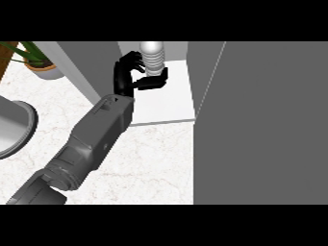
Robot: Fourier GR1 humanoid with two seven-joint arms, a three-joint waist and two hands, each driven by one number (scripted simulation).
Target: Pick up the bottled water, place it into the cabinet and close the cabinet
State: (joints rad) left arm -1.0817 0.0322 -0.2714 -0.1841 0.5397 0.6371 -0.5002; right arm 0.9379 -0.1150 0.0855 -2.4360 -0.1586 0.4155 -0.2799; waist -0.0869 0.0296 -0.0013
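Observation:
The bottled water [152, 55], pale and ribbed, stands upright at the back of the white cabinet shelf [168, 104]. My left hand [129, 73] reaches in from the lower left on its grey forearm. Its fingers curl round the bottle's left and far side, and the thumb lies across the near side. The bottle's lower part is hidden behind the hand. The cabinet's grey door [273, 120] stands open, filling the right of the view. My right hand does not show.
A potted plant [40, 63] sits at the back left of the marble counter [152, 158]. A large grey round vessel [6, 129] lies at the left edge. A grey cabinet wall [88, 72] borders the shelf on its left.

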